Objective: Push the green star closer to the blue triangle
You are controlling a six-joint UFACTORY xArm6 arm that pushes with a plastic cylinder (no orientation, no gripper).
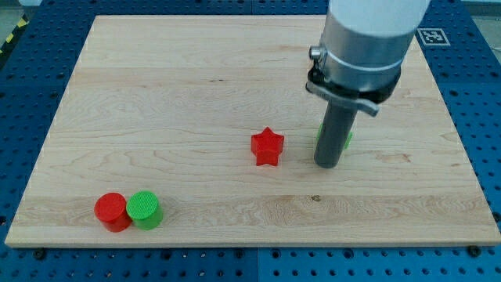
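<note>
My tip (326, 164) rests on the wooden board (180, 94) right of centre. A green block (347, 139), likely the green star, sits right behind the rod; the rod hides most of it, so its shape cannot be made out. My tip looks to be touching it or very near it on its lower left side. A red star (267, 146) lies to the left of my tip, a short gap away. No blue triangle shows in this view; the arm's body (368, 39) covers part of the board at the view's top right.
A red cylinder (113, 211) and a green cylinder (145, 209) stand side by side, touching, near the board's bottom left corner. The board lies on a blue perforated table (477, 94).
</note>
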